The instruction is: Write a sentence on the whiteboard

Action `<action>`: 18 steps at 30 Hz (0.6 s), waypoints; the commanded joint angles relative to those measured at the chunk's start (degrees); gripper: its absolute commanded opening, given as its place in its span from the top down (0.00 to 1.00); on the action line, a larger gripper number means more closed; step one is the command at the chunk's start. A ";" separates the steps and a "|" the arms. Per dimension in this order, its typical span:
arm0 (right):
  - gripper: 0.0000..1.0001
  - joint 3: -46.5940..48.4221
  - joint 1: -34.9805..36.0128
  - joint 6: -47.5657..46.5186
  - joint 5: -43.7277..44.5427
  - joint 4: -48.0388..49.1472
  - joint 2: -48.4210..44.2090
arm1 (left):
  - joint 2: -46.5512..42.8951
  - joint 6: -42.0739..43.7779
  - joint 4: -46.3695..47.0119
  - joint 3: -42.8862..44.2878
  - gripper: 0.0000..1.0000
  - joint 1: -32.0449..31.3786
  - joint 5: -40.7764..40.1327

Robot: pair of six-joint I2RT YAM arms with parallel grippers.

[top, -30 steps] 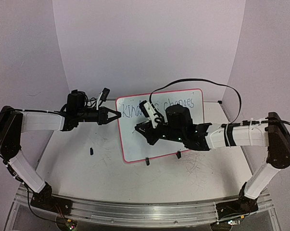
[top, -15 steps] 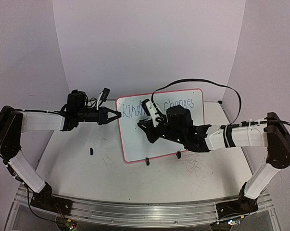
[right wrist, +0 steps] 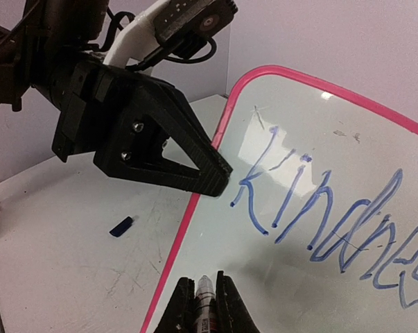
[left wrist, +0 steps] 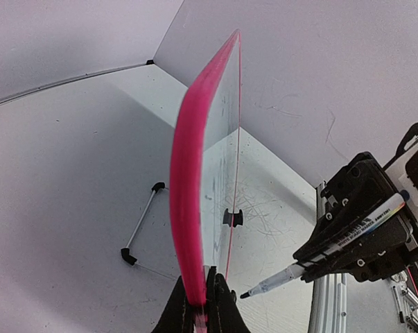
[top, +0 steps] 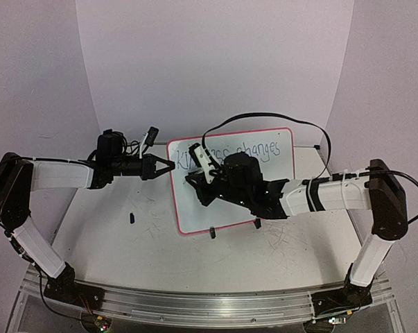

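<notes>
The left gripper (left wrist: 202,295) is closed on the 10 o'clock edge of the glossy pink-framed whiteboard (top: 202,208). The right gripper (right wrist: 203,305) clamps a white marker (left wrist: 347,232). Hard pressure could tip the board and spoil the blue handwritten sentence (right wrist: 319,208).

- The table (top: 91,257) is a white top with a straight near edge. It is scuffed with thin grey scratches, thickest near the middle and to the right.
- The whiteboard (top: 226,216) stands on it toward the far middle, leaning back, its lower edge on two small black clip feet (top: 213,233).
- In the left wrist view, a thin wire leg (left wrist: 141,225) with black tips rests on the table behind the board.
- A small dark cap (top: 132,218) lies alone to the left of the board, well apart from it.
</notes>
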 commanded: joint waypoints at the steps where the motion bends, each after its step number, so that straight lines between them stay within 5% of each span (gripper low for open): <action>1: 1.00 3.58 1.05 -1.54 2.80 1.40 1.59 | 0.77 4.40 -0.96 1.98 1.00 -0.62 -3.78; 18: 1.00 6.26 1.56 -1.86 8.55 0.62 4.61 | 0.58 4.66 -1.22 2.01 1.00 -0.83 -3.85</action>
